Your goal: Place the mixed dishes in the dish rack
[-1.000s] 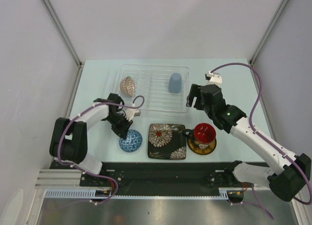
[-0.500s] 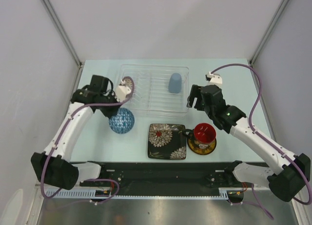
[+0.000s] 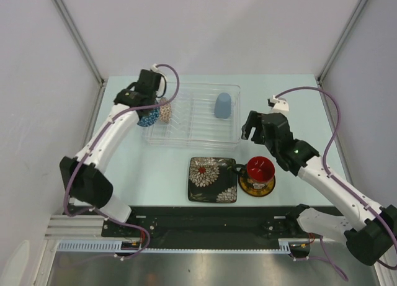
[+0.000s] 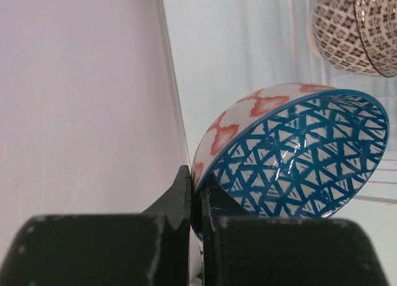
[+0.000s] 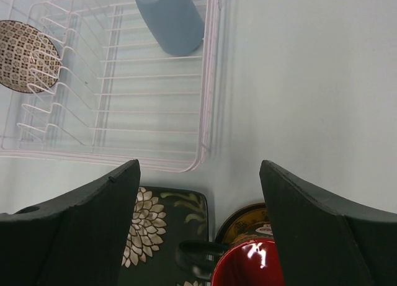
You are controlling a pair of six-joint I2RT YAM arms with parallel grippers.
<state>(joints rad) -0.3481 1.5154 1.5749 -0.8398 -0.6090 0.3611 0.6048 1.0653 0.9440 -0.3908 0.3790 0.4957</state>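
The left tool [image 3: 151, 105] is closed tight on the rim of the small blue bowl [image 3: 147, 117], one finger on the red-and-white outside and one on the blue triangle-patterned inside. The left wrist view shows the tool [image 4: 195, 188] pinching the bowl [image 4: 298, 156] at its lowest edge, with the bowl standing on edge and tilted. Seen from above, the bowl sits at the 9 o'clock end of the dish rack [image 3: 198, 139]; I cannot tell whether it touches the rack wall.

Just beside it, toward 3 o'clock, the beige lattice-patterned bowl [image 3: 165, 110] stands on edge in the rack's dividers. The pale blue cup [image 3: 222, 105] lies in the rack toward its 1 o'clock corner.

The right tool [image 3: 254, 126] hovers with its fingers spread wide and nothing between them, just off the rack's 4 o'clock corner.

On the counter [image 3: 291, 100], at 6 o'clock of the rack, lies the black square floral plate [image 3: 213, 179]. Touching its 3 o'clock side is the yellow round saucer [image 3: 254, 189], with the dark floral mug with red inside [image 3: 260, 168] upright on it.
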